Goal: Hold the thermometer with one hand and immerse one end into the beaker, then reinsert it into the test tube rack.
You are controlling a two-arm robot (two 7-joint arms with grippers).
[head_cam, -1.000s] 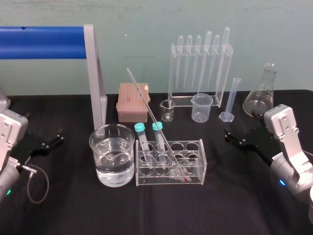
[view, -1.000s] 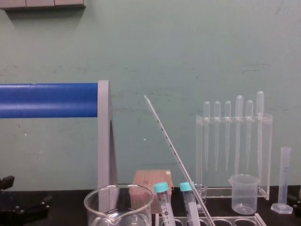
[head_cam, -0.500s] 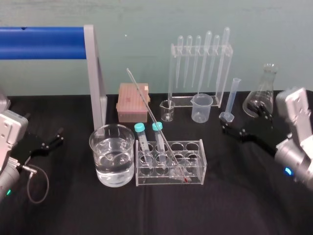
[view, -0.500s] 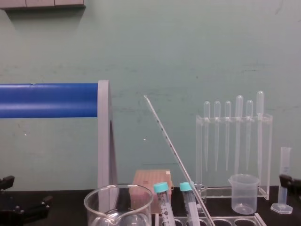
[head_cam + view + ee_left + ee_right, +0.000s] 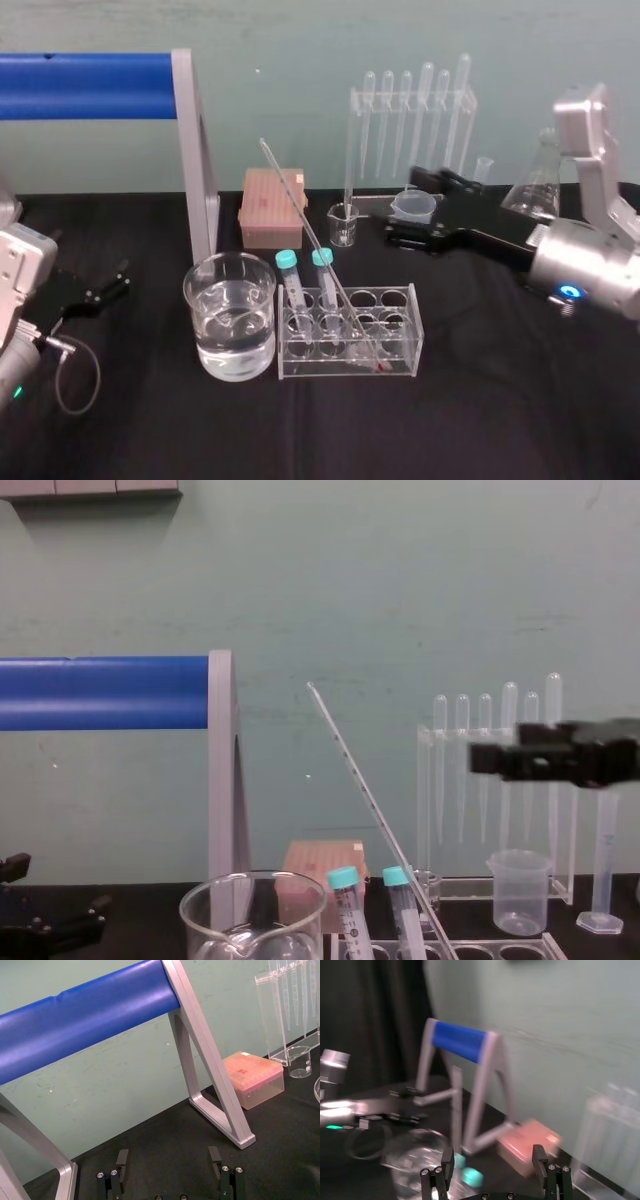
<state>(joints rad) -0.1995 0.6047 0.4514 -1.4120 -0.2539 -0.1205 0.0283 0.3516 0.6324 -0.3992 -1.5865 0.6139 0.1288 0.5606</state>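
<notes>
Right gripper (image 5: 402,207): hovered wide, empty, at 1 o'clock from test tube rack (image 5: 412,332), where thermometer (image 5: 311,240) leaned. Left gripper (image 5: 118,279): parked, fingers spread.

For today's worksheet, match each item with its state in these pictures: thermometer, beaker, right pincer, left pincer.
Items:
1. thermometer
2. beaker
3. right pincer
4. left pincer

States:
A. holds clear liquid, stands beside the test tube rack
B. open, low at the far left
C. leaning, lower end in the rack
D. open, raised in the air, to the right of the thermometer

Pairs: 1-C, 2-A, 3-D, 4-B
</notes>
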